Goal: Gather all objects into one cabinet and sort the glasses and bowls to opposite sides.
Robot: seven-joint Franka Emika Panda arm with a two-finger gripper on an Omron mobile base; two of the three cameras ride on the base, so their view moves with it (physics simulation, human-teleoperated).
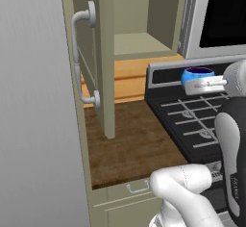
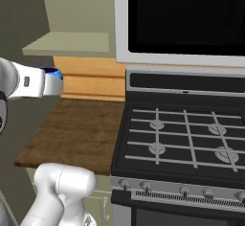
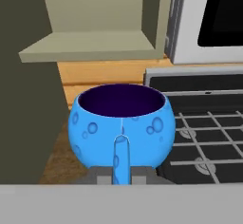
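Note:
My gripper is shut on the handle of a small glossy blue mug. The mug hangs upright in the air well in front of the stove and counter. It sits lower than the pale shelf of the open sage-green cabinet and to its right. In the right base view the mug peeks out past the white hand, where the gripper ends. The shelf shows nothing on it. The glasses are out of view.
An open cabinet door stands edge-on at the left, beside a grey bar handle. A wooden counter lies below the cabinet. The black gas stove sits to the right, under a microwave.

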